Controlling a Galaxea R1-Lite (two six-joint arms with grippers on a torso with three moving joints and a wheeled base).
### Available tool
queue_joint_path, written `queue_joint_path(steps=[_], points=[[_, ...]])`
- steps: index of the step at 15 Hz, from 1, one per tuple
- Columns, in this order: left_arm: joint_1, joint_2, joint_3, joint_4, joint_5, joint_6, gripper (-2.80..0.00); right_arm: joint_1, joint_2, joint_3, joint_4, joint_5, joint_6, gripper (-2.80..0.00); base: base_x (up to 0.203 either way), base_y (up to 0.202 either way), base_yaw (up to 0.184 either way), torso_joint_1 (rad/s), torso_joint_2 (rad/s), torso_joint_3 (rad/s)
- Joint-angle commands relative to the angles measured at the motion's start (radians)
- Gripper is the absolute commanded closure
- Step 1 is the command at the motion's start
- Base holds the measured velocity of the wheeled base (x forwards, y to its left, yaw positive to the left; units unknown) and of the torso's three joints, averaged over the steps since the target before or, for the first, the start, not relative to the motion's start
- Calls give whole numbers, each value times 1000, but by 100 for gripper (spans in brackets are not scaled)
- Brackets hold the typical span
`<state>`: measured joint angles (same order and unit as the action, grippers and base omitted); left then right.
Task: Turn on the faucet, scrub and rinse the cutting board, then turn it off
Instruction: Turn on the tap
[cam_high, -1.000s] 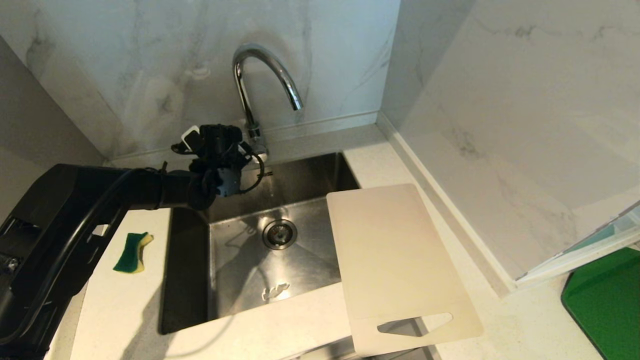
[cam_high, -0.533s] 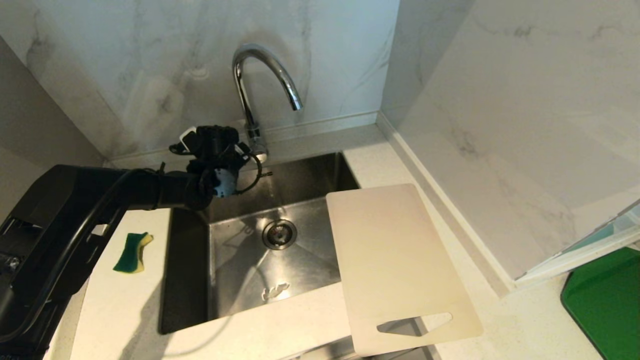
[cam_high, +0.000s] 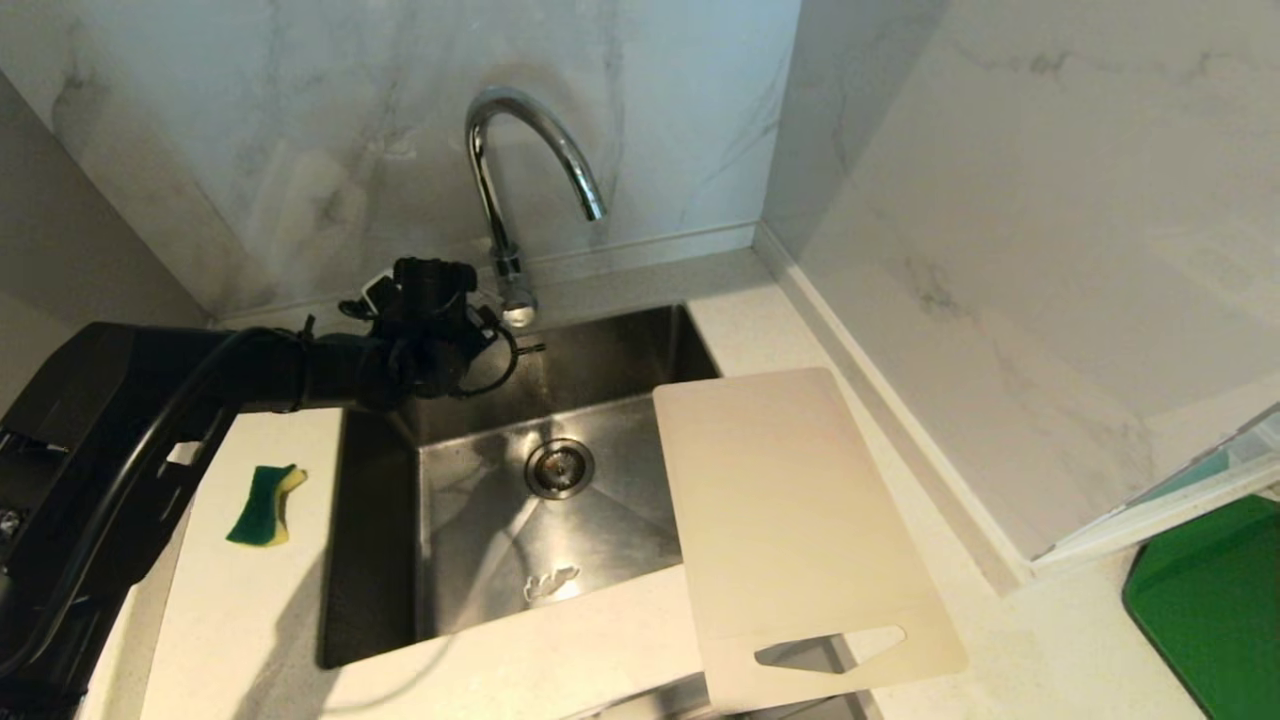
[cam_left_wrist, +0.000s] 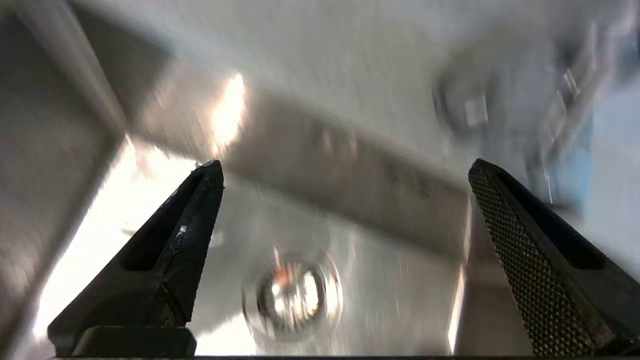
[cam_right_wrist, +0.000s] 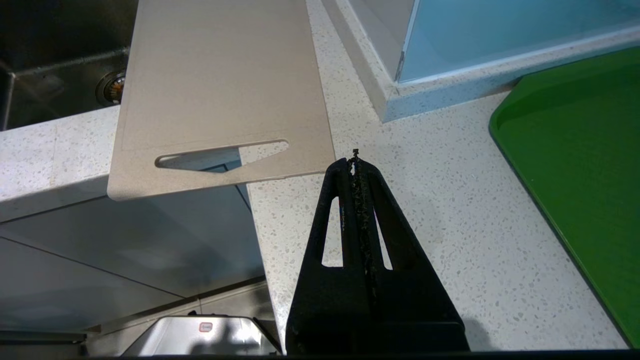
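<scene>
Speckled white tabletop (cam_high: 250, 620) with a steel sink (cam_high: 620, 350) sunk in. Sponge (cam_high: 265, 505) sits left of it, cutting board (cam_high: 790, 520) on the right overhangs the basin, green mat (cam_high: 1215, 600) far right.

The faucet (cam_high: 520, 180) stands at the sink's (cam_high: 380, 560) back edge, the sponge (cam_high: 265, 504) lies on the countertop (cam_high: 1000, 640) left of the sink, the cutting board (cam_high: 790, 520) spans the sink's right edge and overhangs the countertop's front edge, and the mat (cam_high: 1210, 600) lies at the countertop's far right.
</scene>
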<state>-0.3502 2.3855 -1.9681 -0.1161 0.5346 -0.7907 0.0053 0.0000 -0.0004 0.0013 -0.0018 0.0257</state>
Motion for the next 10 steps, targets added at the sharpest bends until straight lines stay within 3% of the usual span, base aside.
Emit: queue_joint_path(steps=[1,4,10], points=[[2,-26,0,19,-19,-33,-280,1,1,0,0,0,0,0,0,0,0,0,0,0],[-19,-40,0,20,-21,-48,-280,1,0,0,0,0,0,0,0,0,0,0,0,0],[-58,-93,-1,21,-12,-205,-280,1,0,-1,0,0,0,0,0,0,0,0,0,0]])
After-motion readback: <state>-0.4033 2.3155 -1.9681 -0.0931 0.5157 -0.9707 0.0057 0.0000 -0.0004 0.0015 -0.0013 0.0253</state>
